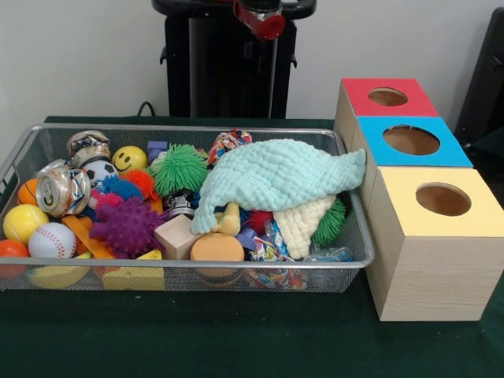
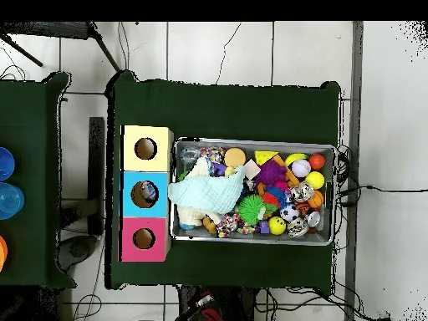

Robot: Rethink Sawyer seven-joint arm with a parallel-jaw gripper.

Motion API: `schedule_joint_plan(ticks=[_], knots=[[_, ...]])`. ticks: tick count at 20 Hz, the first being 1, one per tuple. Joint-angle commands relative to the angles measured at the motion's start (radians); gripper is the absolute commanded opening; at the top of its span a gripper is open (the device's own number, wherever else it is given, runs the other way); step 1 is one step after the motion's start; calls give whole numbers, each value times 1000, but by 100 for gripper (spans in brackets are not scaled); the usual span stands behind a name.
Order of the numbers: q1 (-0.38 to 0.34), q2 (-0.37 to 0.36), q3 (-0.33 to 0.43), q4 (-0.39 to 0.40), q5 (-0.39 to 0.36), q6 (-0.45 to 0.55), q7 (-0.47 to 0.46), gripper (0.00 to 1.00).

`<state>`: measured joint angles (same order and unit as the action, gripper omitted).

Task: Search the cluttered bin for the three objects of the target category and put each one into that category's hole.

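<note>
**Student:** Bin [image 1: 358, 236] of wire mesh, filled to the rim; why is everything heaped together?

**Instructor:** Clutter is the point of the exercise. The target category's three objects must be searched out, so they lie mixed among the rest: a baseball [image 1: 52, 239], a yellow ball [image 1: 24, 222], a purple spiky ball [image 1: 126, 225], a green spiky ball [image 1: 179, 168], a crushed can [image 1: 63, 189], a wooden block [image 1: 178, 235]. Which category is wanted cannot be read from the scene.

**Student:** And the pale green cloth [image 1: 276, 175]?

**Instructor:** It drapes over the bin's end nearest the boxes, one corner lapping onto the rim. Items beneath it are partly hidden, so it likely needs shifting during the search.

**Student:** Why three boxes beside the bin?

**Instructor:** Each has a round hole on top: red box [image 1: 386, 96], blue box [image 1: 411, 140], yellow box [image 1: 441, 201]. They stand in a row touching the bin's short side, keeping each transfer short. In the overhead view something seems to sit inside the blue box's hole [image 2: 147, 193]; what it is cannot be told.

**Student:** Where is the gripper?

**Instructor:** Only a red part of the arm [image 1: 262, 17] shows at the top edge, drawn back well behind the bin. Whether the gripper is open or closed cannot be told, and no object looks to be held.
</note>
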<state>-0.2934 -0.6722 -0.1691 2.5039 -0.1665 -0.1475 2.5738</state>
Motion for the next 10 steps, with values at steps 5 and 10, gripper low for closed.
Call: schedule_joint_plan(ticks=[5, 10], knots=[[-44, 37, 193, -42, 222, -143, 335, 100], [-82, 36, 247, -78, 259, -160, 342, 100]])
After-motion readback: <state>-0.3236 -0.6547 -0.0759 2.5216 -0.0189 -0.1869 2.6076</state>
